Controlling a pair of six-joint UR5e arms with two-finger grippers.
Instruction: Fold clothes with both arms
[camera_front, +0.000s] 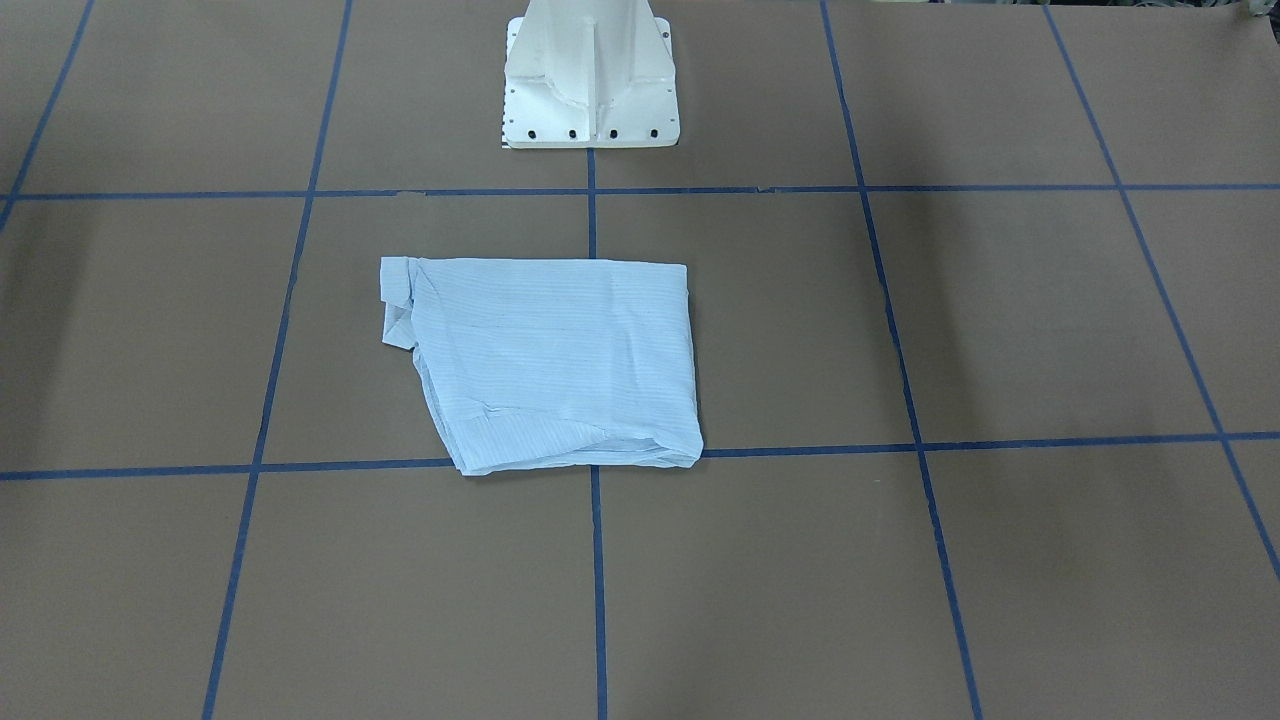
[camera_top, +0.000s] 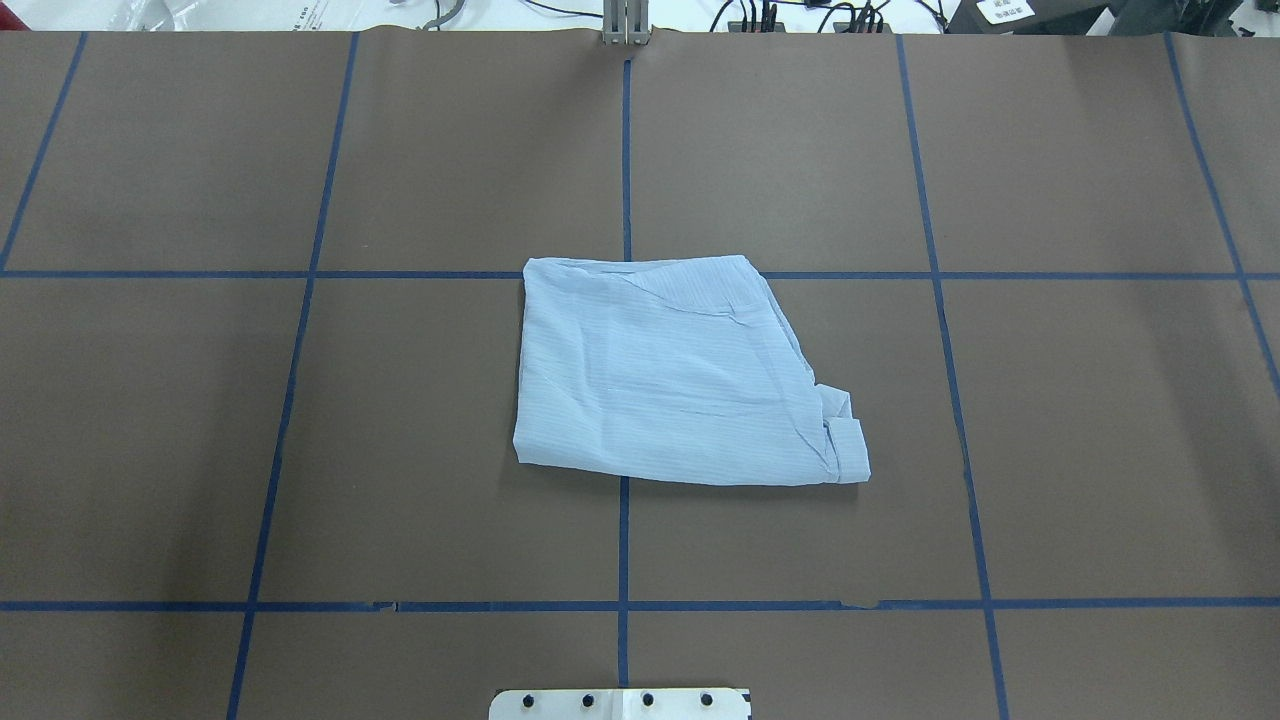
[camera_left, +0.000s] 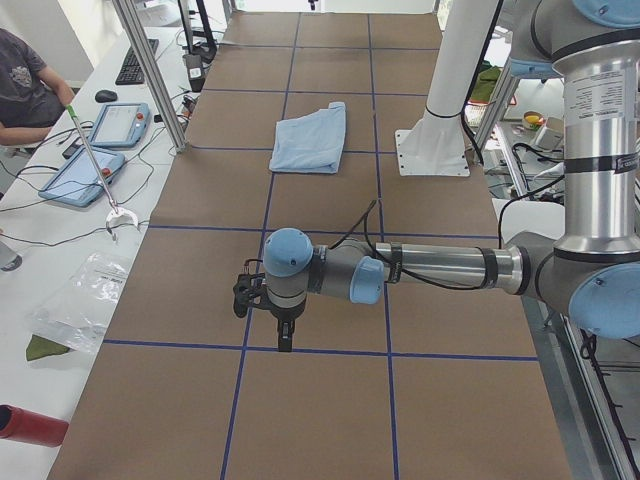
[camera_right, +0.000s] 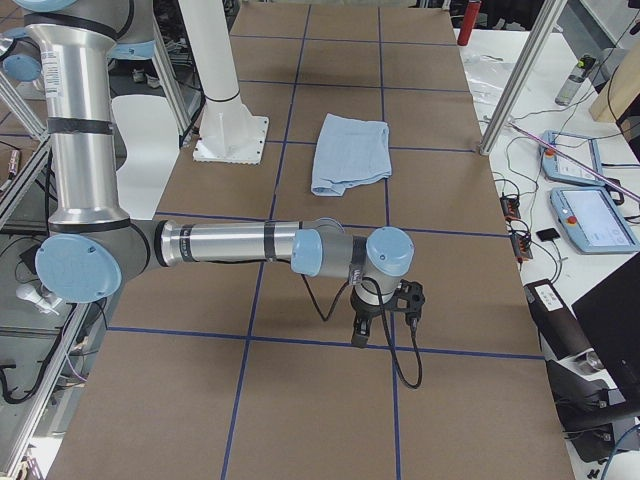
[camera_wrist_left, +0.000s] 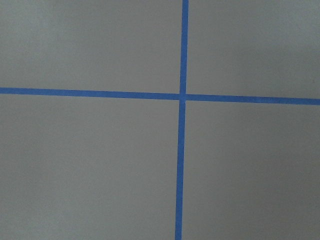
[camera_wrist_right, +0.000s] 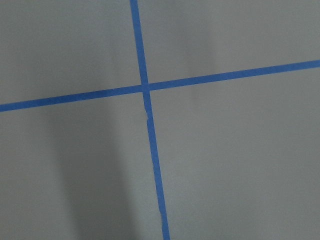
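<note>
lying folded at the centre of the surface (camera_top: 1050, 450), shirt (camera_top: 680, 380) sits well apart from both jaws; left arm (camera_left: 430, 268) and right arm (camera_right: 220, 243) hang at opposite ends, jaws' opening impossible to tell; bunched edge faces right arm.

Soft, even light from above falls on the table (camera_top: 1100, 420), leaving faint diffuse shadows at the overhead view's left and a darker band lower left in the slightly grainy right wrist view.
</note>
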